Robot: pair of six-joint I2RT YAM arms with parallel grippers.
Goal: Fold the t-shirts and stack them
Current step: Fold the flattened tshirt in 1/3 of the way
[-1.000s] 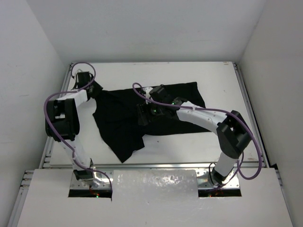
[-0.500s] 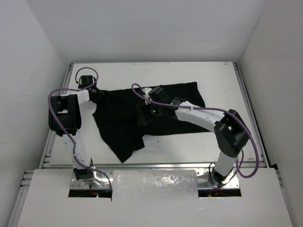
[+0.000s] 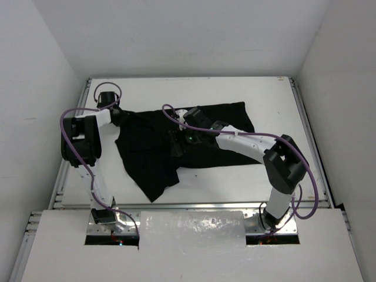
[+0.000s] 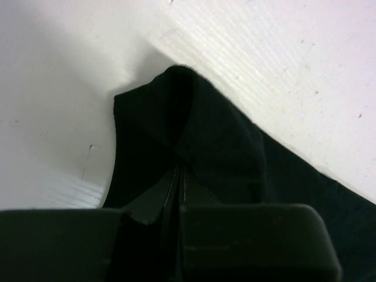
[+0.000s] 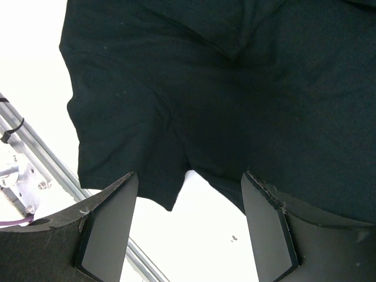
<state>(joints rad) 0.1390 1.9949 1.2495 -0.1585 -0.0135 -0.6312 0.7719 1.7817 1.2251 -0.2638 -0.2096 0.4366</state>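
A plain black t-shirt (image 3: 154,154) lies crumpled across the middle of the white table (image 3: 235,182). My left gripper (image 3: 119,117) is at the shirt's far-left corner and is shut on a bunched fold of the black cloth (image 4: 200,135). My right gripper (image 3: 178,143) hovers over the shirt's middle, open and empty, its two dark fingers (image 5: 108,226) spread wide above the cloth (image 5: 205,88) and a patch of bare table.
A metal rail (image 3: 59,182) runs along the table's near edge and shows in the right wrist view (image 5: 35,153). White walls enclose the table on three sides. Purple cables (image 3: 247,136) loop along both arms.
The left arm has shifted slightly, its gripper lowering, with the shirt corner in its grip. The right arm has barely moved.
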